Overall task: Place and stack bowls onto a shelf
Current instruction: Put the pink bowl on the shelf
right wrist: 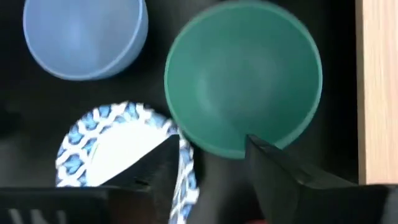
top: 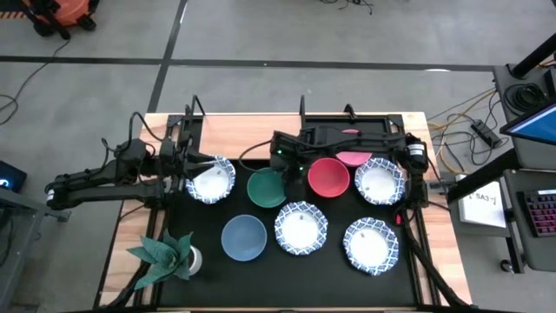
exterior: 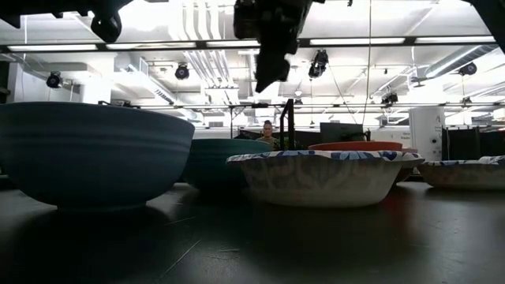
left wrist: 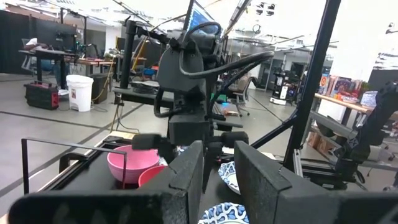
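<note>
A green bowl [top: 263,188] rests on the black mat [top: 217,213], mid table. My right gripper [top: 281,168] hangs open above the bowl's right rim [right wrist: 233,149], one finger to each side of it. The low view shows this gripper [exterior: 268,75] well above the bowls. My left gripper [top: 189,171] is open by a narrow gap [left wrist: 219,155], level, above the left rim of a white blue-patterned bowl [top: 211,180]. The red bowl [top: 328,176] and the pink bowl [top: 352,157] sit under my right arm. The blue bowl [top: 243,237] is nearer. The wooden shelf [top: 248,135] with black posts stands at the far edge.
Three more white patterned bowls [top: 380,181], [top: 301,228], [top: 371,245] rest on the mat's right half. A leafy plant in a small pot [top: 165,252] stands at the near left corner. My right arm [top: 365,139] stretches across the far side, in front of the shelf.
</note>
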`<state>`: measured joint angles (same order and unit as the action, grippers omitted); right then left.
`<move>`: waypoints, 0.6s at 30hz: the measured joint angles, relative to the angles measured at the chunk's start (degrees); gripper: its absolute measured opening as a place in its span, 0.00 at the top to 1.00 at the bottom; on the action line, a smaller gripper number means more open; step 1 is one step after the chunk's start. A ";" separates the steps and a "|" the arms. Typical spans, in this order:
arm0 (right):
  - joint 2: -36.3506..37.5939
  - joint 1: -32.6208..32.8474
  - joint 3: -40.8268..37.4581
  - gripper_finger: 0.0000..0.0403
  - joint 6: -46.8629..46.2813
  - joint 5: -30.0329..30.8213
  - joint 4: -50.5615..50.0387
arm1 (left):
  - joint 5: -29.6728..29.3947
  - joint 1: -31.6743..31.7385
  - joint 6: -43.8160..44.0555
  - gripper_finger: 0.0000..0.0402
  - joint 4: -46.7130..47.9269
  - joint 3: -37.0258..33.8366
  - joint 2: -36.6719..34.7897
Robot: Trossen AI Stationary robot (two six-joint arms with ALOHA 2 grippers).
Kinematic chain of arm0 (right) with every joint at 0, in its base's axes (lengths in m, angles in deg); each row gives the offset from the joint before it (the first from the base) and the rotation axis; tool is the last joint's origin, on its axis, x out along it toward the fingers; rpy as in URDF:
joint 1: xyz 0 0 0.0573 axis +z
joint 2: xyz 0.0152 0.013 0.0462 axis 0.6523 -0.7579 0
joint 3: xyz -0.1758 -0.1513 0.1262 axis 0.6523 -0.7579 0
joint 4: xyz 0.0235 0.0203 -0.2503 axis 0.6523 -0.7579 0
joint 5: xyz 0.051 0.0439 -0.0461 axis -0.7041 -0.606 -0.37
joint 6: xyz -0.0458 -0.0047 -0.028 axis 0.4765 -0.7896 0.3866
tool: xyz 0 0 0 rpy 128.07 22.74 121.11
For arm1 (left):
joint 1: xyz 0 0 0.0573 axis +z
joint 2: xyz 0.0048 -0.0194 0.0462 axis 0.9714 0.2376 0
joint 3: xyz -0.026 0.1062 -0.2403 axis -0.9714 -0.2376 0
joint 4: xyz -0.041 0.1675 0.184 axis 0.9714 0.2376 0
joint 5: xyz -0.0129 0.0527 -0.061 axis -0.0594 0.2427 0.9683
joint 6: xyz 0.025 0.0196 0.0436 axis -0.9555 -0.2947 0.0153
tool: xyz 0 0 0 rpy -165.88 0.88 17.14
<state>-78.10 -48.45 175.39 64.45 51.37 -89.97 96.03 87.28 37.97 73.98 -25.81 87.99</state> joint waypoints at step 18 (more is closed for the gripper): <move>9.30 -15.28 -8.15 0.52 -27.75 27.26 -18.99 | -0.02 0.00 0.01 0.81 0.26 -0.02 -0.09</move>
<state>-68.81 -63.73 167.24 36.70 78.63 -108.96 96.01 87.28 37.98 74.25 -25.84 87.91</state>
